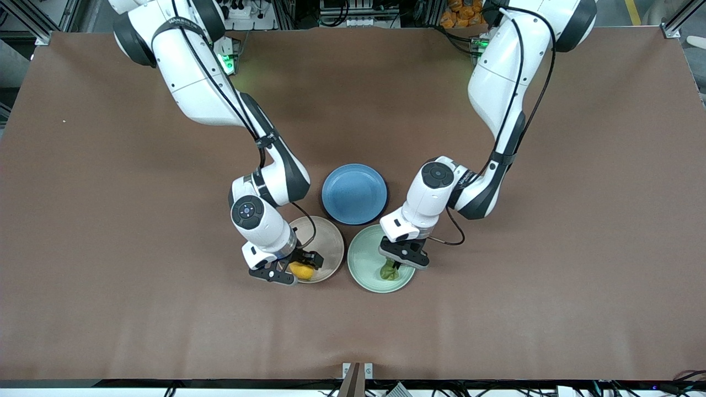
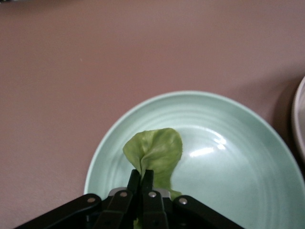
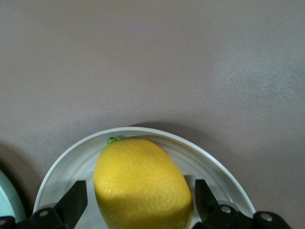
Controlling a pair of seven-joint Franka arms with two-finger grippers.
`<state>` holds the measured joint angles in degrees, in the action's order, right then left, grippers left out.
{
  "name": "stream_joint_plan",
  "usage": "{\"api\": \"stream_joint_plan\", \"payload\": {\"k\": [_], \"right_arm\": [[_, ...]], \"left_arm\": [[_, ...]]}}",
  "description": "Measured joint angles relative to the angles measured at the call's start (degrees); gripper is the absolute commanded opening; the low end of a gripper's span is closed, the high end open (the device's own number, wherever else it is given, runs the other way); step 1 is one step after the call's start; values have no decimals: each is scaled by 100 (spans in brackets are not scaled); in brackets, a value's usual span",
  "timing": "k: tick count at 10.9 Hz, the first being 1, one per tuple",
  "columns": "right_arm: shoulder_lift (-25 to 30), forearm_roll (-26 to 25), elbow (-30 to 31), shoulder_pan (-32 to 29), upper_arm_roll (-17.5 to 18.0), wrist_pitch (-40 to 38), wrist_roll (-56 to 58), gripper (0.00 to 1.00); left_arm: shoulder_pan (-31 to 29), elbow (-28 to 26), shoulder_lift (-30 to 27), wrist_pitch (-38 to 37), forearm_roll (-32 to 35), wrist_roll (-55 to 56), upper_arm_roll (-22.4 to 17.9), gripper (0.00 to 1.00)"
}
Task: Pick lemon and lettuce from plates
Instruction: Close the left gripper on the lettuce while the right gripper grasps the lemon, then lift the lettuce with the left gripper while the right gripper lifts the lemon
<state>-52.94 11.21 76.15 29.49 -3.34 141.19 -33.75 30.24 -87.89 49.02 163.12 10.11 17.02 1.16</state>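
Lemon [image 3: 143,183] on the beige-pink plate [image 1: 331,242], lying between the spread fingers of the right gripper [image 1: 291,267], which flank it at three and nine o'clock in the right wrist view; its long axis runs between them. Lettuce [image 2: 156,152] on the mint green plate [image 1: 364,262], pinched at its edge by the closed left gripper [image 1: 398,258].

The right gripper [image 1: 294,269] perhaps hides part of the lemon [image 1: 302,270].
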Motion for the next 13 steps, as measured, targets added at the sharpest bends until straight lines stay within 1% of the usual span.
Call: {"api": "stream_joint_plan", "payload": {"k": [3,5,6,7,8,11,12,13], "right_arm": [[-88,0,-1,20,7,149,4,100],[-140,0,-6,27,8,195,5,100],[-151,-3,-6,28,8,200,6,97],[-153,-3,-7,27,8,201,8,91],[-153,-3,-11,26,6,201,12,79],[-156,-6,-27,17,-4,200,104,68],[-161,-6,-27,16,-4,200,117,62],[-164,-6,-27,16,-2,200,128,62]], "left_arm": [[-50,25,-314,-181,-231,14,1,0],[-82,40,-656,-621,-375,17,-4,0],[-168,41,-864,-924,-385,21,-7,0],[-314,35,-1090,-1325,-387,22,-4,0],[-522,22,-1330,-1791,-388,22,25,0],[-1325,-36,-1853,-3303,-388,-93,247,0],[-1562,-65,-1933,-3722,-388,-335,272,0],[-1777,-83,-1964,-4096,-388,-500,283,0]]}}
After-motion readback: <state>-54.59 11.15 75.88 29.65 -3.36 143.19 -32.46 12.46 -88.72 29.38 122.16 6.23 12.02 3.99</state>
